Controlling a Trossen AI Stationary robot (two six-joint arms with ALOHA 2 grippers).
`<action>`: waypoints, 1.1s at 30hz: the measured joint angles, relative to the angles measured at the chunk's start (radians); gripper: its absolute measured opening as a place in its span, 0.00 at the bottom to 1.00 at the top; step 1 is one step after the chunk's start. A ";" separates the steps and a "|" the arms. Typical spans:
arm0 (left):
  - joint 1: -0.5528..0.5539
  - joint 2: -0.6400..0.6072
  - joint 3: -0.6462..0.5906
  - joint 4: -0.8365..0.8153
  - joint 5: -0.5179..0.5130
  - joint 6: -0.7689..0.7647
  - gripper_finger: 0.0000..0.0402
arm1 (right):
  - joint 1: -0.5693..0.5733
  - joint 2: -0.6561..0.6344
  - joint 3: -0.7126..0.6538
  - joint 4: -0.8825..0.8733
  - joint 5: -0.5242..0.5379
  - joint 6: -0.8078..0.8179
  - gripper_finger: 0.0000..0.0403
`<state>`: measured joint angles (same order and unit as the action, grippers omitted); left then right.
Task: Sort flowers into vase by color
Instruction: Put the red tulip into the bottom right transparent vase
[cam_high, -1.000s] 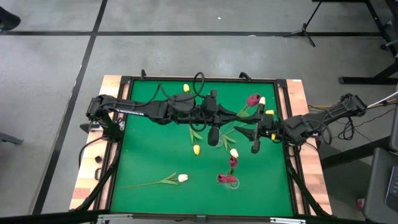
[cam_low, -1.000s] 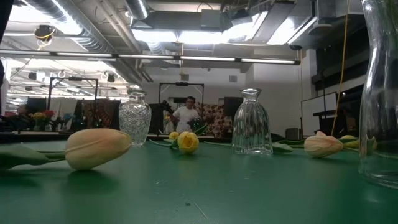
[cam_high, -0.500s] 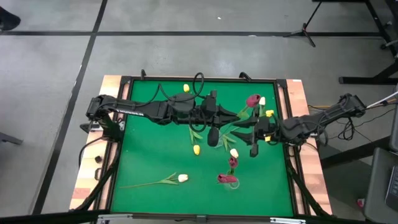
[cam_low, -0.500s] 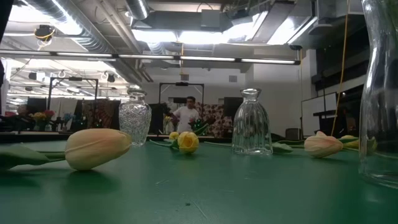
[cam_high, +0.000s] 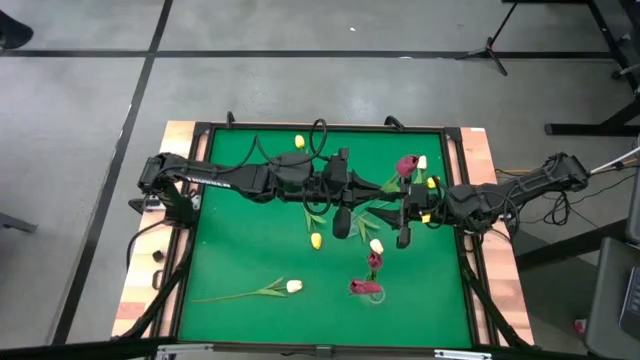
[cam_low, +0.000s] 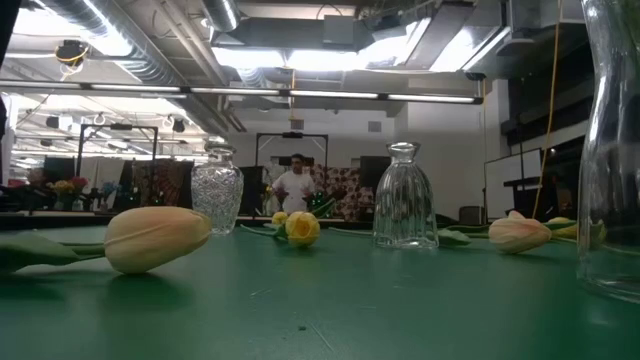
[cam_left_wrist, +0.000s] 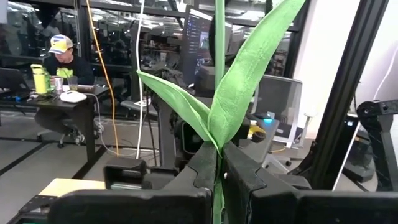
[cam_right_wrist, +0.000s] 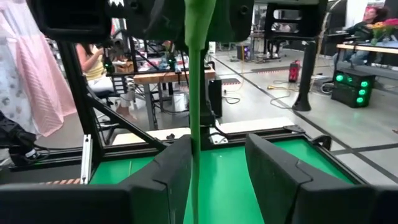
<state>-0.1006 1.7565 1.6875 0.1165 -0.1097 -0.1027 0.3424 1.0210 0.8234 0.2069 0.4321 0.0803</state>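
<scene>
My left gripper (cam_high: 360, 188) reaches over the middle of the green table and is shut on a tulip with a dark red-magenta head (cam_high: 406, 163). The tulip's thin stem (cam_left_wrist: 219, 37) and narrow leaves (cam_left_wrist: 249, 68) stick out beyond the fingers. My right gripper (cam_high: 398, 207) faces it from the table's right and is open. The same stem (cam_right_wrist: 194, 93) stands between the right fingers, close beside one finger (cam_right_wrist: 168, 174); whether it touches, I cannot tell. Other tulips lie flat on the table: yellow (cam_high: 316, 240), cream (cam_high: 293, 286), yellow (cam_high: 300, 142). My left gripper pinches the tulip's stem between its two fingers, at the place where the leaves branch off (cam_left_wrist: 217, 152). The fingers point level toward the table's right and lie across the stem. The tulip is lifted clear of the table.
A glass vase (cam_high: 366, 291) near the table's near edge holds a dark red tulip. The low view shows two small glass vases (cam_low: 217, 190) (cam_low: 405, 197) and a tall glass one (cam_low: 612, 150) close by. More tulip heads (cam_high: 432, 182) (cam_high: 376, 245) lie under the right arm. People sit in the room beyond.
My right gripper has moved toward the table's left, closer to my left gripper and the held tulip's stem. My left gripper has kept its hold.
</scene>
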 joint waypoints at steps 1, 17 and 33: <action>0.000 0.000 0.000 -0.001 0.000 0.000 0.02 | -0.005 0.004 0.000 0.006 -0.006 0.000 0.38; 0.000 0.000 0.000 -0.010 -0.004 0.000 0.02 | -0.009 0.011 0.000 0.001 0.008 -0.008 0.06; -0.010 -0.003 0.000 -0.122 -0.142 0.000 0.23 | -0.008 -0.045 0.000 -0.014 0.106 0.019 0.00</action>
<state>-0.1109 1.7531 1.6871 -0.0057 -0.2513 -0.1028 0.3340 0.9761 0.8230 0.1925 0.5384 0.0994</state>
